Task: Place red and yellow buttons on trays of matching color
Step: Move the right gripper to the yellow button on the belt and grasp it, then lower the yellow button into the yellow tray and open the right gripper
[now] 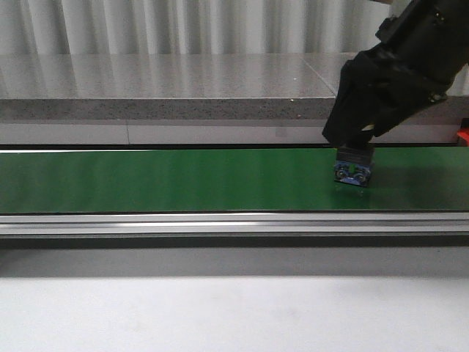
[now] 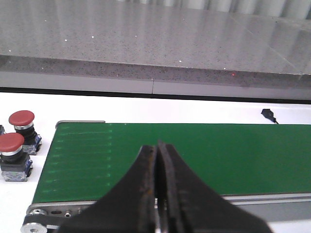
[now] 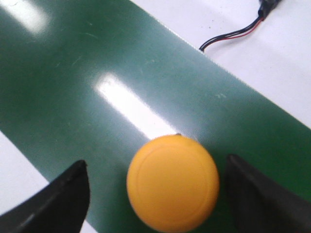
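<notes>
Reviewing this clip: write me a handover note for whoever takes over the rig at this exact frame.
Right gripper: open, fingers either side of the round yellow push button standing on the green conveyor belt; not closed on it yet.
Left gripper: shut, empty, over the belt's near end.
Two red mushroom-head push buttons stand off the belt end on the white surface.
Trays: none in view.
Done: cannot confirm any placement.
Left: grasp the yellow button and deliver it.

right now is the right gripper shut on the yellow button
No, the right gripper is open, its fingers standing clear on either side of the yellow button.
</notes>
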